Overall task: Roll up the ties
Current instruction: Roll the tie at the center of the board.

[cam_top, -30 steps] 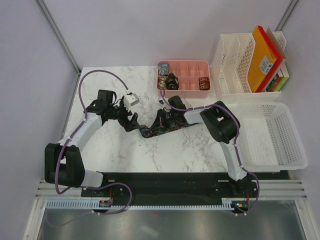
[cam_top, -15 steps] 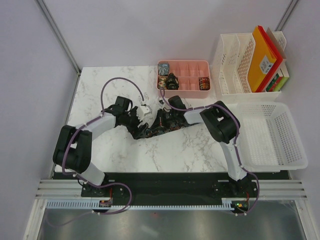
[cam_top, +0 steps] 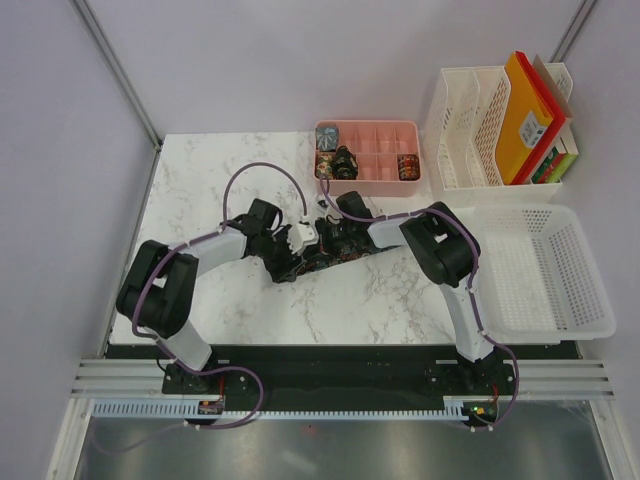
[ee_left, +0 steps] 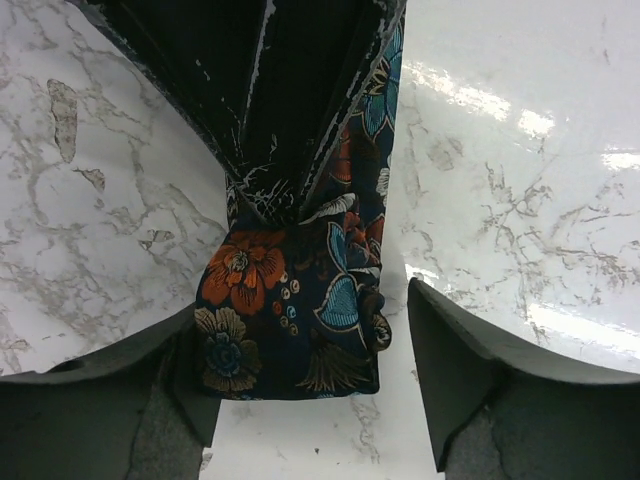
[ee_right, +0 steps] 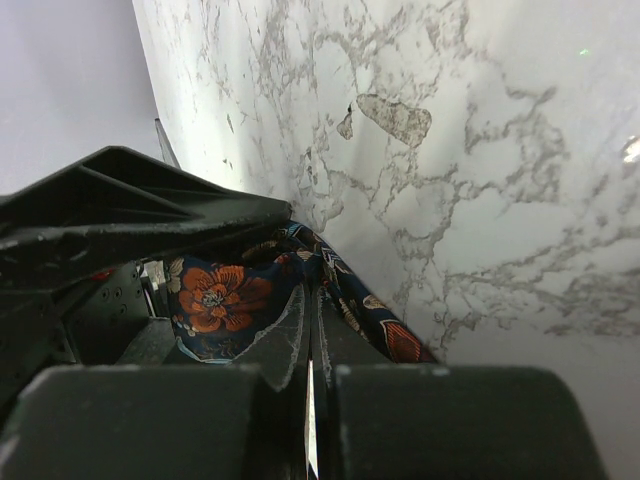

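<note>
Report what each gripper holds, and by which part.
Right gripper is shut on the floral tie, pinching fabric near one end. Left gripper straddles its folded end, jaws open, holding nothing.

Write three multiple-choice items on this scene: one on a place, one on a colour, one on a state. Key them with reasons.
1. Where does the floral tie lie?
A on the floor
B on the marble table
C hung on the wall

2. What colour is the compartment tray?
A green
B pink
C black

3. How do the left fingers stand?
A open, flanking the tie's end
B shut on nothing
C out of view

Key:
1 B, marble shows on both sides of the tie.
2 B, its walls and dividers are pink.
3 A, one finger shows on each side of the tie's end.
</note>
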Action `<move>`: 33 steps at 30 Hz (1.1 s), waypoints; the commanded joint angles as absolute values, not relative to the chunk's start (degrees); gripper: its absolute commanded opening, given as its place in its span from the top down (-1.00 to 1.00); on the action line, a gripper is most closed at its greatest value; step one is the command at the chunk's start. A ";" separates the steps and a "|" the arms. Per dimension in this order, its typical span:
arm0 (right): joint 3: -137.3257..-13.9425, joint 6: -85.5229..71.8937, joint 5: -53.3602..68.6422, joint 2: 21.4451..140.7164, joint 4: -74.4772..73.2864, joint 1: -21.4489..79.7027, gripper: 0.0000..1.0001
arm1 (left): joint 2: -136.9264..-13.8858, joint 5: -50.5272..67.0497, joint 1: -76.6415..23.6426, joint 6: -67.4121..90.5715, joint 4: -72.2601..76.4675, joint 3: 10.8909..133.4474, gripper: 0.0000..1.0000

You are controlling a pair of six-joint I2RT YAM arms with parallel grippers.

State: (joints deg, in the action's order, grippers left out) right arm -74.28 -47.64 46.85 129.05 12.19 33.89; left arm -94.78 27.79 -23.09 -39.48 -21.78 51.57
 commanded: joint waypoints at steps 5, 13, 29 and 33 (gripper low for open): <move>-73.39 -45.70 44.65 126.92 8.53 33.66 1.00 | -95.98 20.92 -24.79 -42.45 -20.13 51.95 -0.12; -72.16 -45.00 44.91 123.31 5.36 33.57 1.00 | -95.27 20.04 -24.79 -41.13 -20.13 51.33 0.04; -72.51 -39.82 38.50 127.88 2.81 33.66 1.00 | -91.41 28.73 -24.61 -43.15 -22.59 51.24 -0.18; -71.99 -40.07 37.27 128.06 3.60 33.75 1.00 | -92.19 29.79 -24.61 -42.63 -23.20 52.64 -0.26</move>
